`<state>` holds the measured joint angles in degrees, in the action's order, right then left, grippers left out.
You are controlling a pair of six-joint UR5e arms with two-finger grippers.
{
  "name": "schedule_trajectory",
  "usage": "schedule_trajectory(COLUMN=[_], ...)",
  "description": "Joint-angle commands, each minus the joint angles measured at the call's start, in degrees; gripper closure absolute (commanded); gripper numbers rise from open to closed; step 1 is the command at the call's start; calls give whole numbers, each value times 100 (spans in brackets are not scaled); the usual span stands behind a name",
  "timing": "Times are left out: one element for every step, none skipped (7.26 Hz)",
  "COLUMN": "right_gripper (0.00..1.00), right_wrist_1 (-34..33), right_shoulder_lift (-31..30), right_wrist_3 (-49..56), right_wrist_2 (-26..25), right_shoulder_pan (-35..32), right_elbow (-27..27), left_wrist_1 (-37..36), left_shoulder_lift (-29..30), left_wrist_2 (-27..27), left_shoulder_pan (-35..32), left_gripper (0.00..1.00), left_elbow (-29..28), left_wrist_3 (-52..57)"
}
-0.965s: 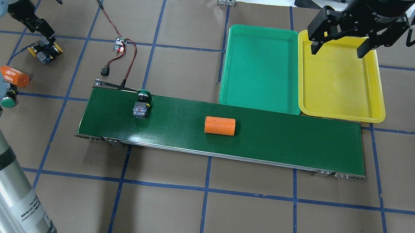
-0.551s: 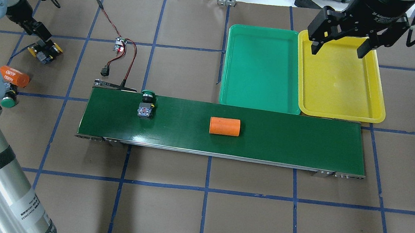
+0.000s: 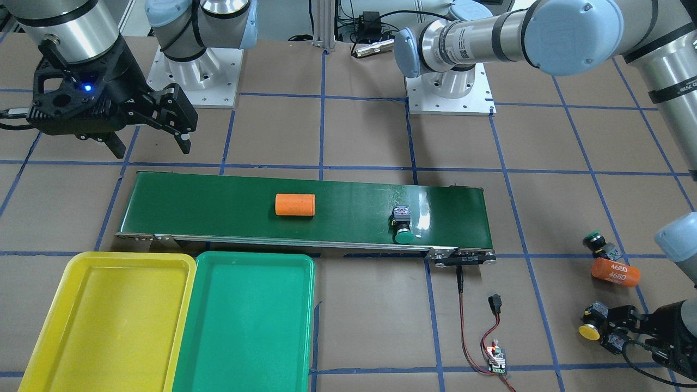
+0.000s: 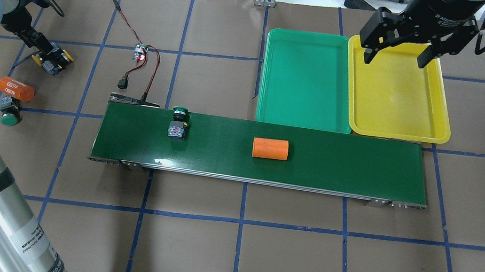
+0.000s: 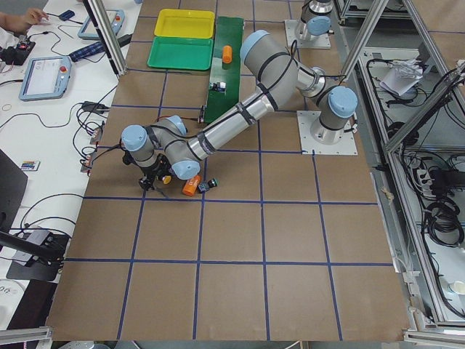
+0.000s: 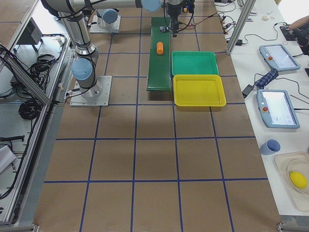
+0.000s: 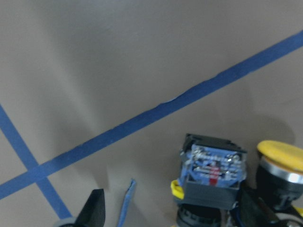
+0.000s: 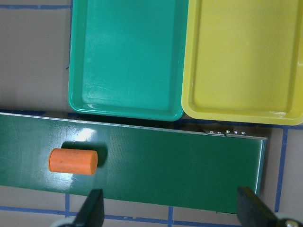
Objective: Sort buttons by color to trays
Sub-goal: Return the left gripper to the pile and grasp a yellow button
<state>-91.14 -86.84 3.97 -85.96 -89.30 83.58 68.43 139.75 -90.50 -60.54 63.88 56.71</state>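
Left edge of the worktop, toward the far-left corner: left gripper is down at table level. On the wrist view its fingers stand wide apart on either side of one yellow button, which lies contact block up. There is a clear gap on one side, so I read the jaws as open with nothing gripped. A second yellow button lies just beside the first.

Nearer me along the same left edge is an orange cylinder marked 4680, with a green button just beside it on the robot's side.

Further in from the left edge sits a small controller board with a red light, wired to the left end of the conveyor belt. The belt runs left to right across the middle of the worktop.

On the belt's left part a second green button lies on its side, cap toward the far edge. A plain orange cylinder lies near the belt's middle, well apart from that button.

Toward the far-right corner, against the belt's far side, the green tray and yellow tray sit side by side and touching, yellow outermost.

Right gripper hangs high over that end. Its jaws are spread wide and hold nothing. I cannot tell exactly which spot lies beneath it.
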Motion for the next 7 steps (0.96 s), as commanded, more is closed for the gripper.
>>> schedule_trajectory(right_gripper=[0,0,0,0,0,0,0], right_wrist_1=[0,0,0,0,0,0,-9], right_shoulder_lift=[0,9,9,9,9,9,-9], right_wrist_3=[-2,7,-2,-2,7,24,33], right_wrist_2=[-8,1,1,1,-8,1,-8], right_shoulder_pan=[0,0,0,0,9,9,-17], right_elbow=[0,0,-9,0,-9,0,0], left_wrist_1=[143,797,995,1231,1782,2196,2444], left_shoulder_lift=[-26,-148,-254,-437,-761,-1139,-1665], left_wrist_2=[41,128,138,129,138,138,138], left_shoulder_pan=[-45,-54,-45,-71,-98,-368,-788], left_gripper=[100,100,100,100,100,100,100], left_elbow=[28,-76,-147,-139,-34,184,717], left_wrist_3=[16,-63,-63,-81,-264,-770,-1619])
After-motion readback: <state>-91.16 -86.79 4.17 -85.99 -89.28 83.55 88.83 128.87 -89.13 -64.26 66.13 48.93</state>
